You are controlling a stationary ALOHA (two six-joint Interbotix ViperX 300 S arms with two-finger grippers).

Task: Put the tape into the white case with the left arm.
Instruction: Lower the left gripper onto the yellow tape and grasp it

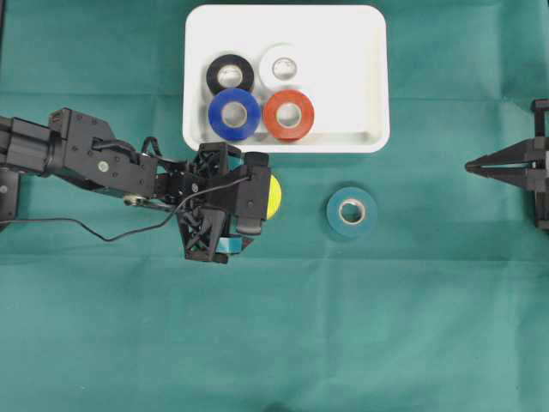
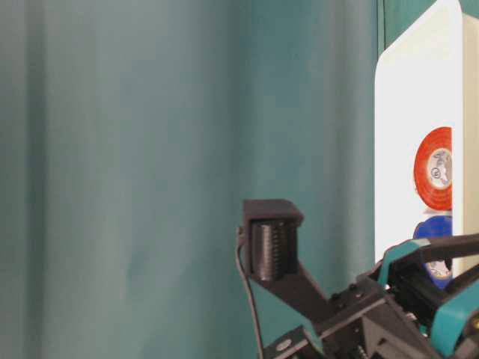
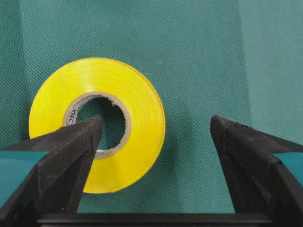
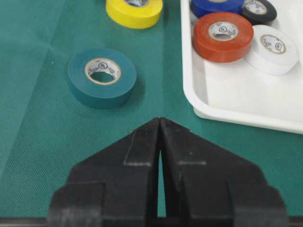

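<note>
Four tape rolls, black (image 1: pixel 229 75), white (image 1: pixel 283 65), blue (image 1: pixel 234 113) and red (image 1: pixel 288 114), are lying in the shallow white rectangular plastic case (image 1: pixel 360 81). Two more are sitting on the green-clothed tabletop (image 1: pixel 412 326): a teal roll (image 1: pixel 351 211) and a yellow roll (image 3: pixel 97 124), which the left arm's teal-banded gripper (image 3: pixel 156 135) is straddling with fingers spread. The right black gripper (image 4: pixel 160 124) is keeping its fingers pressed together.

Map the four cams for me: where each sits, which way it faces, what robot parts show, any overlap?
Overhead: above the table looking straight down; white case, left hand, right hand.
Table-level: low by the cloth, appears rotated; left arm, case edge, red tape.
Left wrist: behind the open left hand, facing down at the yellow tape; both fingers show.
Right wrist: behind the shut right hand, facing across the table at the teal tape.
Shared: the yellow tape shows in both wrist views.
</note>
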